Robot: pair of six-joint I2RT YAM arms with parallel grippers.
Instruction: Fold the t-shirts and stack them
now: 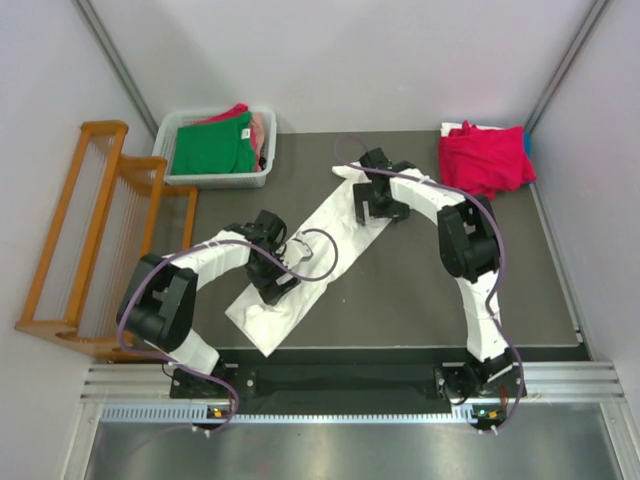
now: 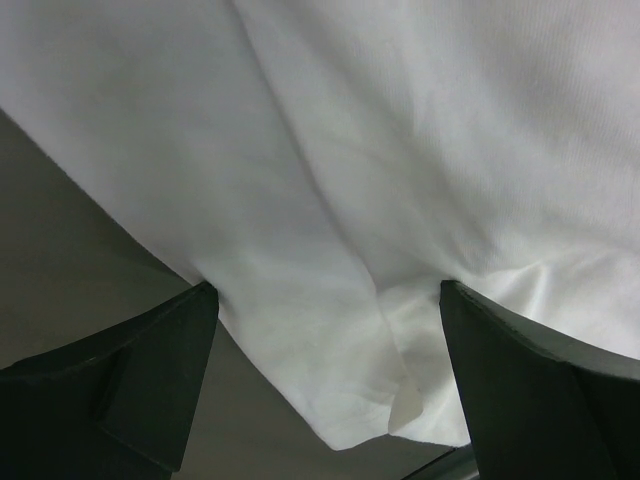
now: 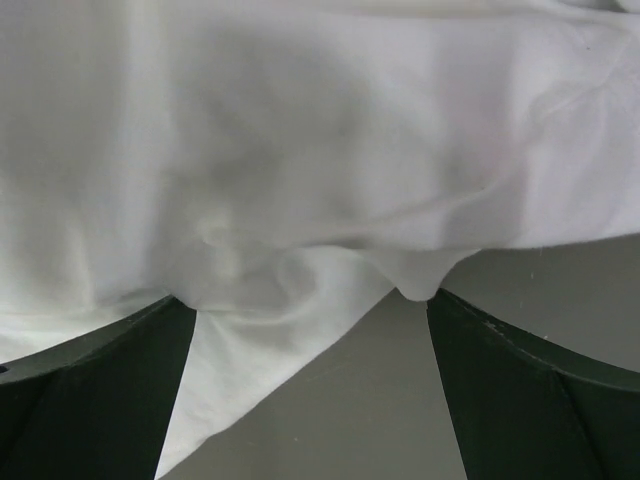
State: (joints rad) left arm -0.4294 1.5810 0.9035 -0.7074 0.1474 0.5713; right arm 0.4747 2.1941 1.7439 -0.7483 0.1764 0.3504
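Observation:
A white t-shirt (image 1: 335, 210) lies as a long folded strip running diagonally across the dark table (image 1: 410, 300). My left gripper (image 1: 272, 290) is down on the strip's near-left part, and my right gripper (image 1: 372, 208) is on its far-right end. In the left wrist view the left gripper (image 2: 328, 300) is open, with a corner of the white t-shirt (image 2: 400, 150) between its wide-set fingers. The right gripper (image 3: 310, 300) is open too, straddling a drooping edge of the white t-shirt (image 3: 300, 130). A green t-shirt (image 1: 210, 148) sits in the basket. Crimson t-shirts (image 1: 485, 160) are piled at the far right.
The white slatted basket (image 1: 172, 178) stands at the far left corner, with a red shirt under the green one. An orange wooden rack (image 1: 80, 230) stands off the table's left side. Bare grey table (image 3: 400, 400) shows below the right fingers.

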